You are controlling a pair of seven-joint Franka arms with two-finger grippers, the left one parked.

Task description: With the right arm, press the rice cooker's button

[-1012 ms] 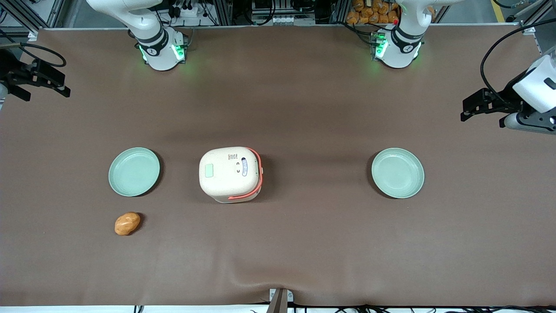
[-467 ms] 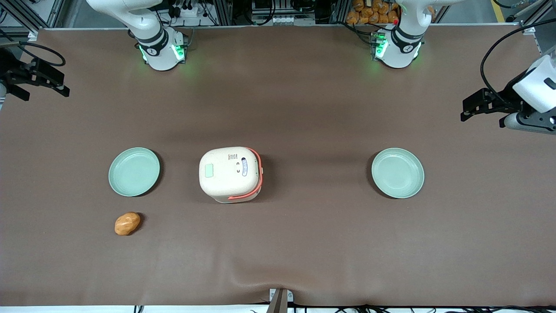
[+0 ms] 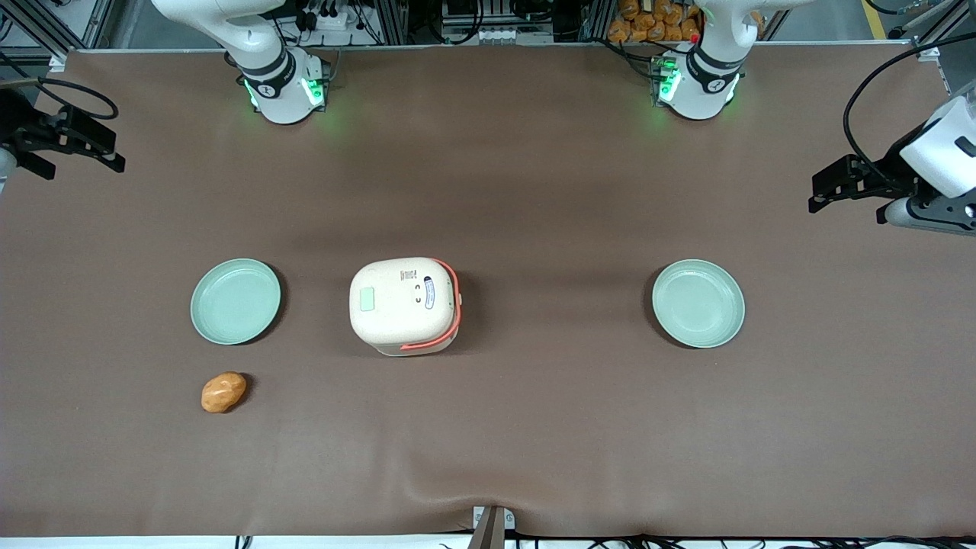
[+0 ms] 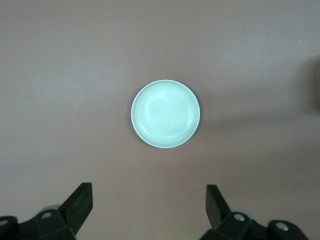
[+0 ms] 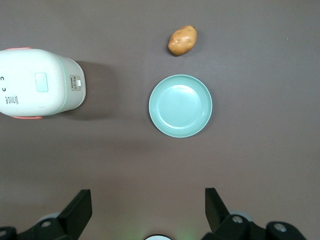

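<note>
— Honestly, what could go wrong from where things are now?

— I think the aim is the main risk. The button (image 3: pixel 367 298) is small and flush with the lid of the rice cooker (image 3: pixel 404 305), and a blue-and-white sticker (image 3: pixel 428 293) sits on the same lid, so a fingertip coming down a little off would press bare lid or the sticker. A push from the side could also slide the cooker on the brown table (image 3: pixel 534 427)

— Where is the cooker?

— Near the middle of the table, between two green plates. The plate (image 3: pixel 235 300) toward the working arm's end has a potato (image 3: pixel 223 392) nearer to the front camera than it

— And the gripper?

— The gripper (image 5: pixel 147 210) hangs high over the working arm's end of the table, well apart from the cooker. Its two fingers (image 5: pixel 80 205) are spread wide, they hold nothing and touch nothing. Wide fingers could land on both sides of the button, so I would close them first
</note>
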